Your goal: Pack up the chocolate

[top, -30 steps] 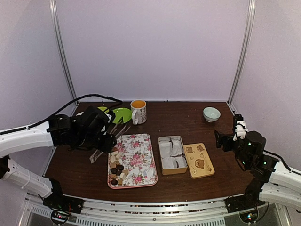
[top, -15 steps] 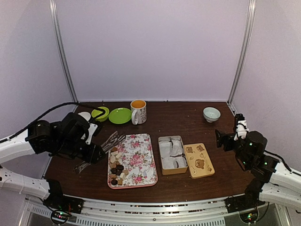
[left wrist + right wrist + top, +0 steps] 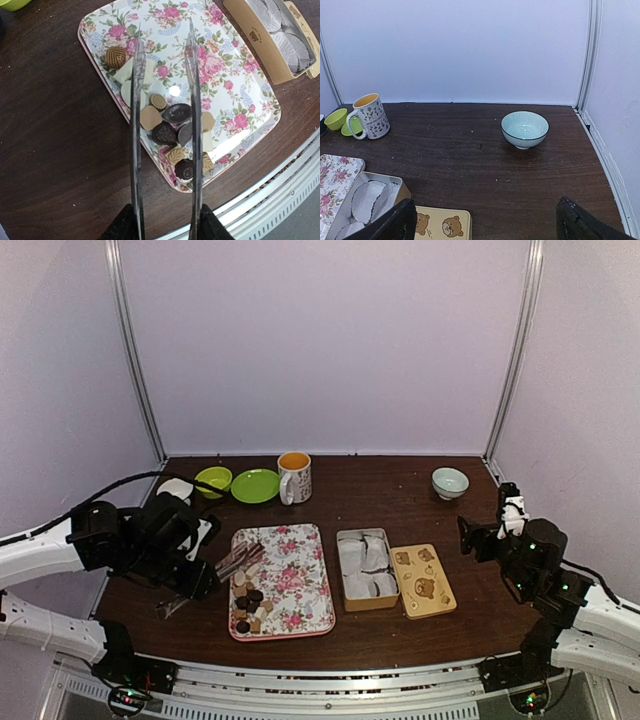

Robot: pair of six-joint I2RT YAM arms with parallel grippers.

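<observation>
Dark brown, tan and cream chocolate [image 3: 165,134] lies heaped in the near-left corner of the tray [image 3: 225,75], the pieces touching and some against the rim. Bare floral tray stretches far and right, and the tin [image 3: 365,568] stands just right of it. The left gripper [image 3: 165,227] is clenched on tongs [image 3: 135,165], whose 2 blades hang apart over the heap. Only the left wrist view shows the piece shapes. The right gripper [image 3: 487,225] is spread wide, holding nothing, right of the tin. Its view shows a bowl [image 3: 524,129].
</observation>
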